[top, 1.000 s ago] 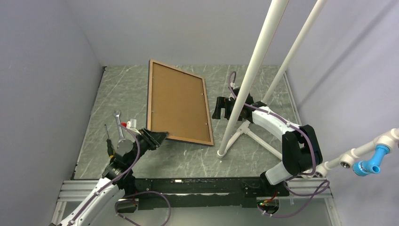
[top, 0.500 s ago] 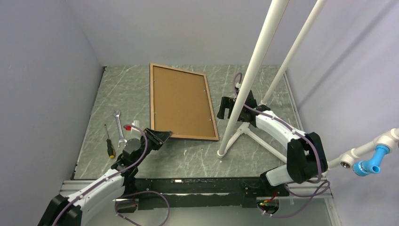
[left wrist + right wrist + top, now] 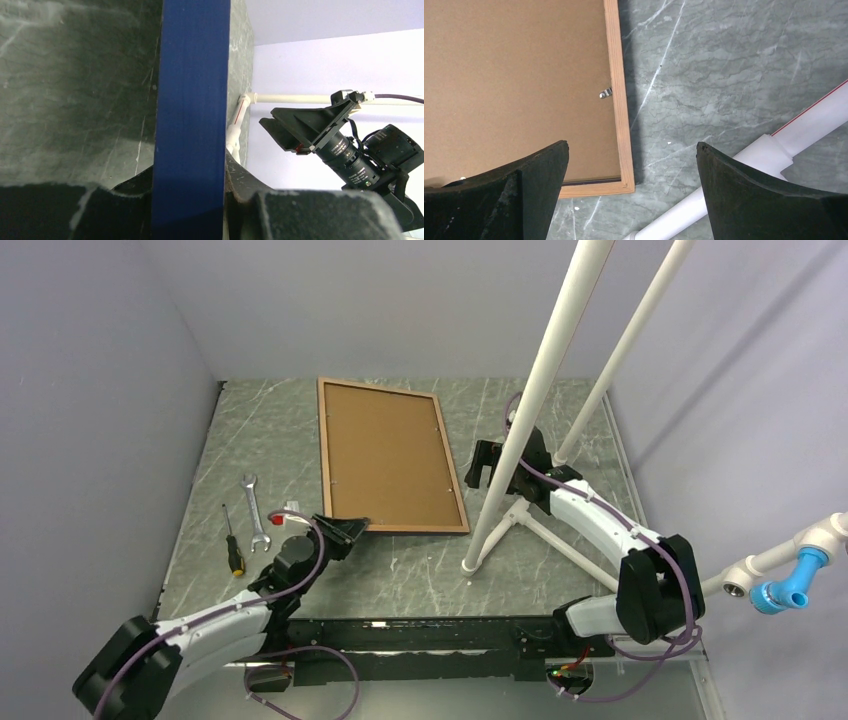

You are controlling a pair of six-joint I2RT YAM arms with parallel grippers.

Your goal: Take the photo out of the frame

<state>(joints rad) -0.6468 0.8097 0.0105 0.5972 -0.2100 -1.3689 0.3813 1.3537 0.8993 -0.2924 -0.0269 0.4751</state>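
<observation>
Frame [image 3: 390,455] (brown back up), near corner in left gripper [image 3: 350,528]

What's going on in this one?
The frame is held tilted, back side up, over the marble table, with its brown backing board showing and a metal clip at the rim, so the photo is not out yet. The left tool is clamped on the frame's near edge, close to the left corner. The right tool hangs open beside the frame's right side, holding nothing. A wrench and a screwdriver lie to the left.
</observation>
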